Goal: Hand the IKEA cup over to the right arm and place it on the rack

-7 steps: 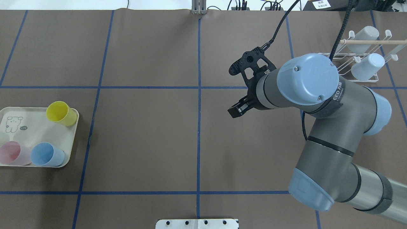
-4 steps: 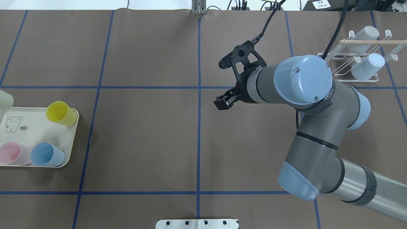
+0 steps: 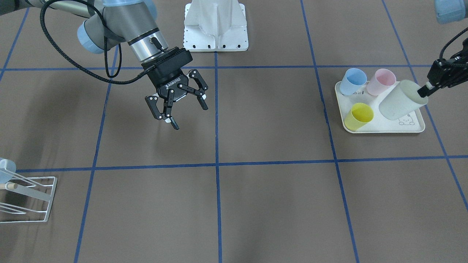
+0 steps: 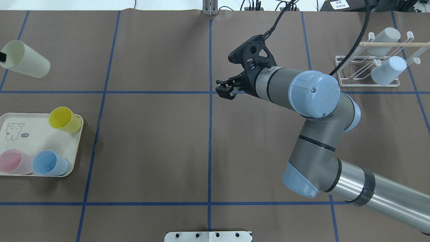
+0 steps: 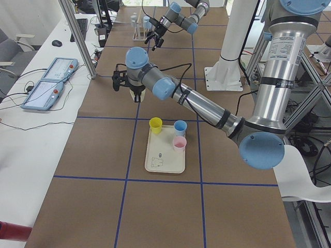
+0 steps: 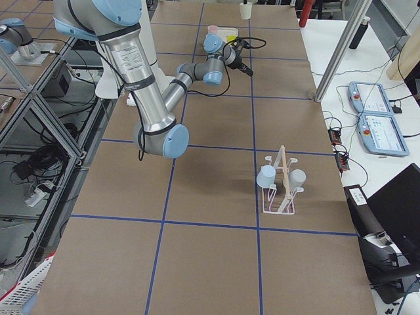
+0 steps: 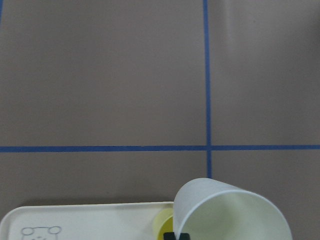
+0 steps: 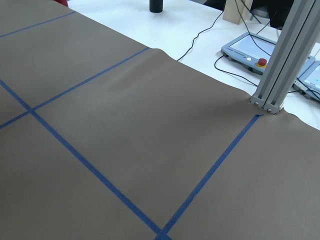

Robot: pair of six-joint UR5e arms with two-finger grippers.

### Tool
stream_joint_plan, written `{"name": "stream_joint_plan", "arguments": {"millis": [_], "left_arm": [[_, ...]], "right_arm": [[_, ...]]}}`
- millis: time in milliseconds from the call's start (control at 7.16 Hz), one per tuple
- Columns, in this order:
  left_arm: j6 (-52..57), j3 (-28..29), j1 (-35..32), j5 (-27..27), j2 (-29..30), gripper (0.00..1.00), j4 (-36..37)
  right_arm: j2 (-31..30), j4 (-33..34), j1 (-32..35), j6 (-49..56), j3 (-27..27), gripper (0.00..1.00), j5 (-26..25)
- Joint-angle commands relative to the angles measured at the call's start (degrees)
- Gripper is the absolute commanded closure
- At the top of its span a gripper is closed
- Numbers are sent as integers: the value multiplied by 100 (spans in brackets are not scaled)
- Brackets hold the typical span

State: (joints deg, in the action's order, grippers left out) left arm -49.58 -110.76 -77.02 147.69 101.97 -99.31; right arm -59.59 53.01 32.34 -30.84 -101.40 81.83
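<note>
Pincer work is split between the two sides: the left pincer point(image 3: 425, 91) is clamped on the rim wall of the pale IKEA cup point(image 3: 400, 100), one finger inside the mouth, while the right pincer point(image 3: 187, 115) hangs with its jaws spread wide and nothing between them. Beneath both lies the brown table point(image 4: 151, 134) with its blue tape grid. The right arm point(image 4: 315, 94) reaches from the table's right edge toward the middle and stops just short of the centre line. The left arm point(image 5: 196, 101) stretches out over the left edge. The rack point(image 4: 386, 44) stands near the far right corner and already carries two pale cups point(image 4: 386, 70) upside down on its prongs. The rabbit-print tray point(image 4: 30, 148) sits at the left edge with a yellow cup point(image 4: 63, 119), a blue cup point(image 4: 48, 163) and a pink cup point(image 4: 13, 162) on it. The pale IKEA cup is tilted in the air by the left edge, clear of the tray, well apart from the right pincer. By my reckoning the pickup is done. The carry to the middle, the hand-over and the placing on the rack are all left to do.
</note>
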Motion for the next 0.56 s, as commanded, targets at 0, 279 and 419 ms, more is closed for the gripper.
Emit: {"name": "stream_joint_plan", "arguments": {"millis": [0,279,419], "left_arm": [[-1688,-6,264,767,769,100,-18],[-2762,2,992,841,1506,100,-115],[-3011,2,1222,815,1666,100,-158]], "right_arm": [[227,-1083,-78,557,590,1,-422],[465,-2509,-253,789,1374,1,-439],[483,-2837,-333,1112,1394,1,-448]]}}
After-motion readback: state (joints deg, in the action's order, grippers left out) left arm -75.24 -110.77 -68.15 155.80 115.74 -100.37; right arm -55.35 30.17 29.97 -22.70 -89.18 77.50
